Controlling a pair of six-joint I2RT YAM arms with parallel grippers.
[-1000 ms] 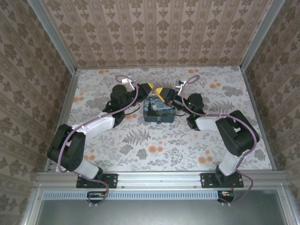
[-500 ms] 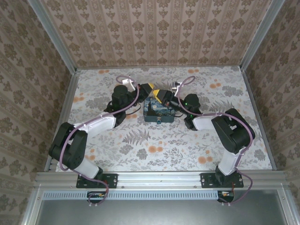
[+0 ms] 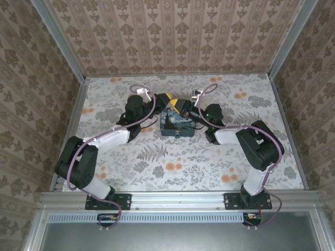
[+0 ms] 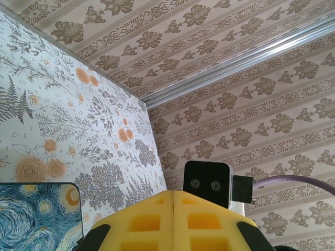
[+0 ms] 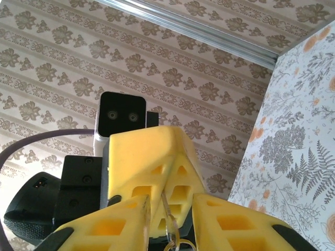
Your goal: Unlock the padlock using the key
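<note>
- The left pincer and the right pincer meet tip to tip, high above the far edge of the blue tin on the tabletop.
- We cannot make out the padlock itself. We judge it sits at that meeting point, equally near both arms.
- The left pincer is pressed together, and what it pinches is hidden.
- The right pincer is partly spread. A thin pale metal loop stands lengthwise in the gap, and we cannot tell whether it touches the fingers.
</note>
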